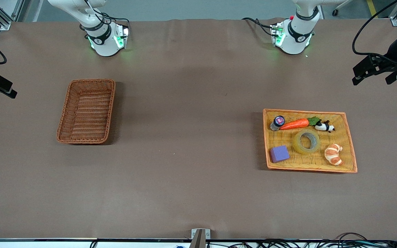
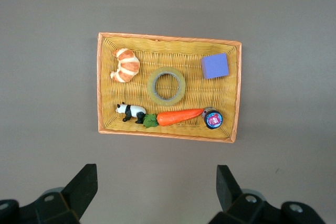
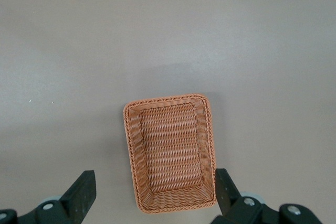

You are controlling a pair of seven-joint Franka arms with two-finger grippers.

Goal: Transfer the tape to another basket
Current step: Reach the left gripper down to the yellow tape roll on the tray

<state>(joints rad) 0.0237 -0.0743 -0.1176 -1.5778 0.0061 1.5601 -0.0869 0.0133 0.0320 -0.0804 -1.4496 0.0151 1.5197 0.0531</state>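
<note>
Brown tabletop (image 1: 184,155): translucent yellowish tape ring (image 1: 307,141) lies in flat yellow woven tray (image 1: 350,151); reddish-brown wicker basket (image 1: 64,120) stands well apart. Left gripper (image 2: 156,187) and right gripper (image 3: 155,192) wait aloft, fingers spread wide, holding nothing.

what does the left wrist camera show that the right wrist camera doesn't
Only the left wrist view shows the yellow tray with the tape lying flat in its middle, plus a croissant, purple block, carrot, toy panda and small jar, and the open left gripper. Only the right wrist view shows the brown basket, with nothing in it, and the open right gripper. Both share the brown table.
</note>
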